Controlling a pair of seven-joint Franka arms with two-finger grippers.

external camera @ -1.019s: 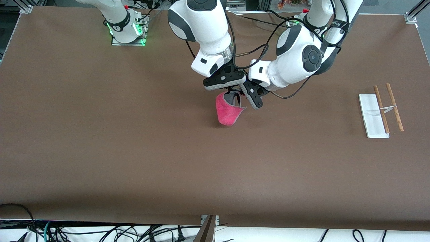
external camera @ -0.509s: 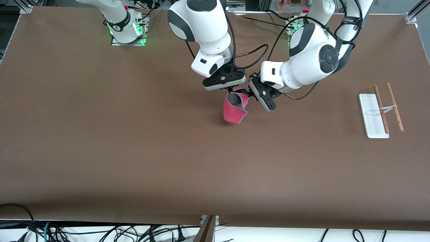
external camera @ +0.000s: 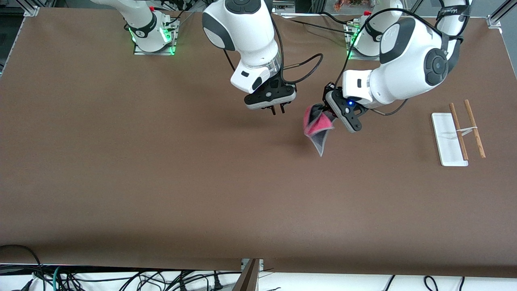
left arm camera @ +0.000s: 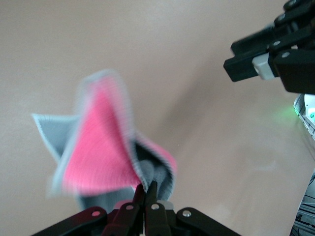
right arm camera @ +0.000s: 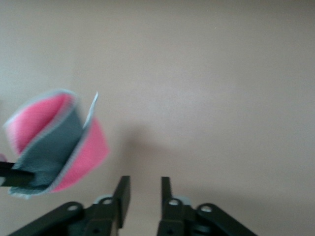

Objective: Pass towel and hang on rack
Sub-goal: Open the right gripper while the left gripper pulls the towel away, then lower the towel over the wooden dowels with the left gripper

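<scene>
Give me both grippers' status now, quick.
Left gripper: shut on the towel, holding it up over the table's middle.
Right gripper: open, empty, over the table beside the towel.

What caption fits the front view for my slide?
Left gripper carries the towel in the air above the table; right gripper is open and empty; rack waits.

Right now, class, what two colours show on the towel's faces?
Bright pink-red on one face, dark grey on the other; the towel shows best in the left wrist view.
</scene>
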